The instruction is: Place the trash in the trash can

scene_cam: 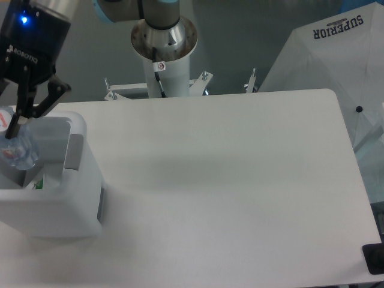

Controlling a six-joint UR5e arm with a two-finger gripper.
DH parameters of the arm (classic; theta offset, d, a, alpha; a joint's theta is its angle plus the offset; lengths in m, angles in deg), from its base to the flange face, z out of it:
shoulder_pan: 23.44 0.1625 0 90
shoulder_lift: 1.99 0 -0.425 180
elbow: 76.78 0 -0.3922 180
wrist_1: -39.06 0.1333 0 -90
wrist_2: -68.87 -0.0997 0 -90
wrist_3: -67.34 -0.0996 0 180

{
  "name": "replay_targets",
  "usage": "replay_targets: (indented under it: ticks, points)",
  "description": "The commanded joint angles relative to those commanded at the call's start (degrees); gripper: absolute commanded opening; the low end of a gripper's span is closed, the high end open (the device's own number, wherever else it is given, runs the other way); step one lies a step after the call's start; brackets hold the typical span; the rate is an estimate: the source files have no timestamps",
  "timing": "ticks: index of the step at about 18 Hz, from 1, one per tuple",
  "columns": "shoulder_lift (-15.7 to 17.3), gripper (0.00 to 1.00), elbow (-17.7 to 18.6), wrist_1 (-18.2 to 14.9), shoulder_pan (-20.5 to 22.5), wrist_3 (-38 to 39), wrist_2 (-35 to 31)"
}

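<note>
My gripper (7, 125) is at the far left edge of the frame, above the opening of the trash can (60, 195), a white boxy bin with a grey side panel. It is shut on the neck of the crushed clear plastic bottle (17, 151). The bottle hangs partly inside the bin's opening, and its cap is cut off by the frame edge. One dark finger (21, 111) shows; the other is out of frame. A green bit of the wrapper (38, 183) peeks out inside the bin, low against the front wall.
The arm's white base column (163, 42) stands behind the white table (240, 180). A white umbrella-like cover marked SUPERIOR (327, 57) sits at the back right. A small black object (374, 259) lies at the table's front right corner.
</note>
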Motion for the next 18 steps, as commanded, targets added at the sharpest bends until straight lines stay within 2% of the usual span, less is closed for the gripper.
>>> replay_targets:
  ticks: [2, 4, 5, 6, 7, 9, 10, 15, 18]
  points:
    - [0.1, 0.2, 1.8, 0.1, 0.0, -2.1, 0.0]
    - [0.3, 0.28, 3.1, 0.1, 0.0, -4.5, -0.1]
    - [0.6, 0.36, 3.4, 0.1, 0.0, -5.4, -0.5]
    - [0.7, 0.51, 3.9, 0.1, 0.0, -6.2, -0.9]
    - [0.9, 0.75, 4.0, 0.1, 0.0, -7.0, -1.0]
    - [1.1, 0.95, 4.3, 0.1, 0.1, -7.7, -1.1]
    - [1.1, 0.99, 4.3, 0.0, 0.1, -7.7, -1.2]
    - [0.8, 1.0, 3.9, -0.1, 0.6, -7.7, -3.0]
    - [0.8, 1.0, 4.0, -0.1, 4.3, -7.8, -3.3]
